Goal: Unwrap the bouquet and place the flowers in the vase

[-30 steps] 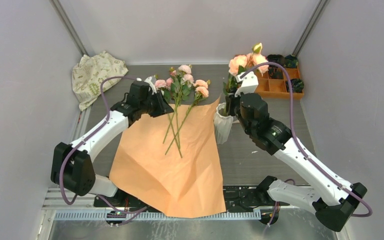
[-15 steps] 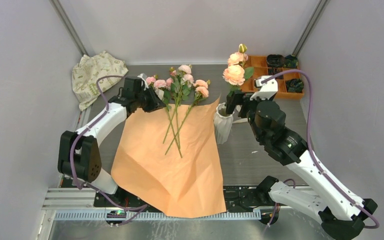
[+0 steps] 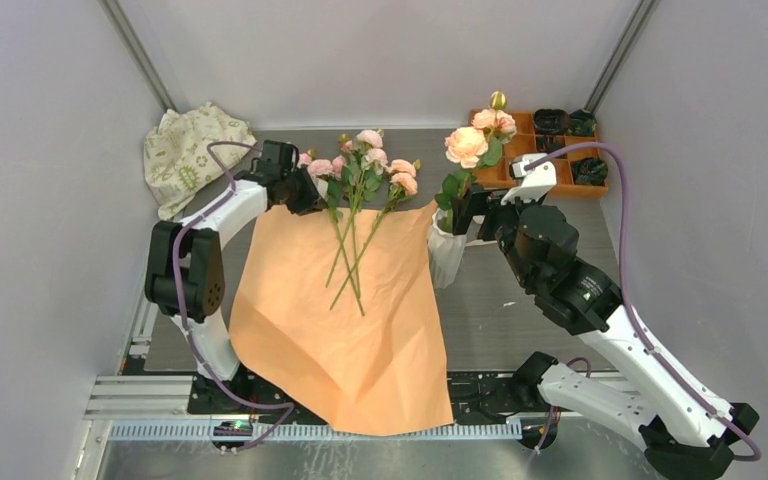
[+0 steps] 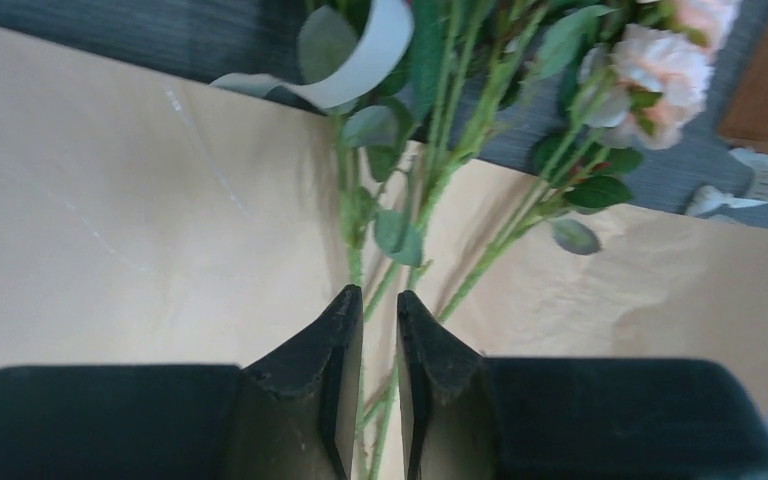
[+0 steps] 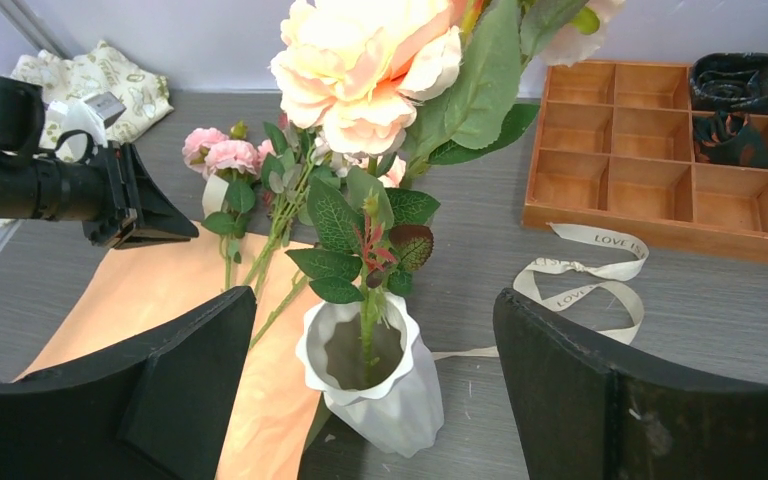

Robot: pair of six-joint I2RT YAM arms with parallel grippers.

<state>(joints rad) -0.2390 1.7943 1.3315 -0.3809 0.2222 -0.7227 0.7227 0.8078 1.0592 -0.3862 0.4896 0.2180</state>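
Right gripper is wide open and empty, ribbed white vase just ahead holding peach flowers. Left of the vase, left gripper is nearly pinched over thin green stems on orange paper, grip unclear.

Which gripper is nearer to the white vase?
Right. The right gripper hangs open just beside the vase; the left gripper is across the orange paper, at loose stems.
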